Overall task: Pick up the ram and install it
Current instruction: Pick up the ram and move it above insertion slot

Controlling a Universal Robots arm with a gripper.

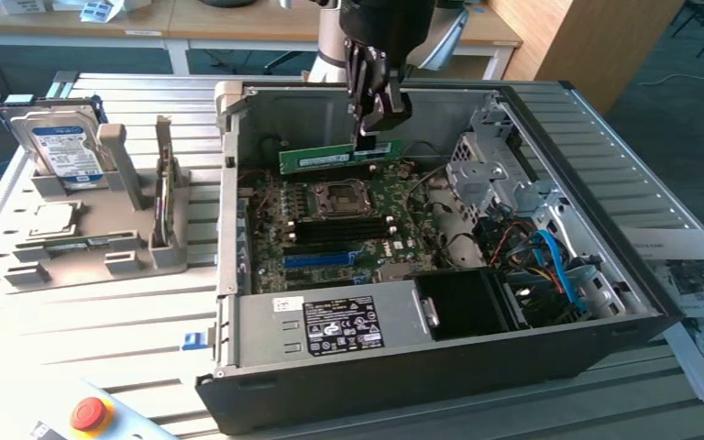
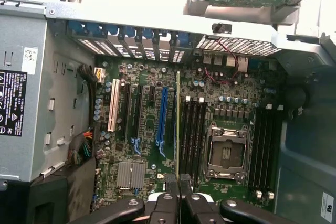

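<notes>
The gripper (image 1: 370,137) pinched the ram (image 1: 325,158) near 1 end, a light, stiff, likely fragile board best held by its edges.

The arm (image 1: 374,27) hangs almost vertical, wrist pointing straight down. The gripper (image 1: 372,136) faces down as well. Its two dark fingers (image 2: 171,188) are drawn close together, pinching one end of the ram (image 1: 337,157).
</notes>
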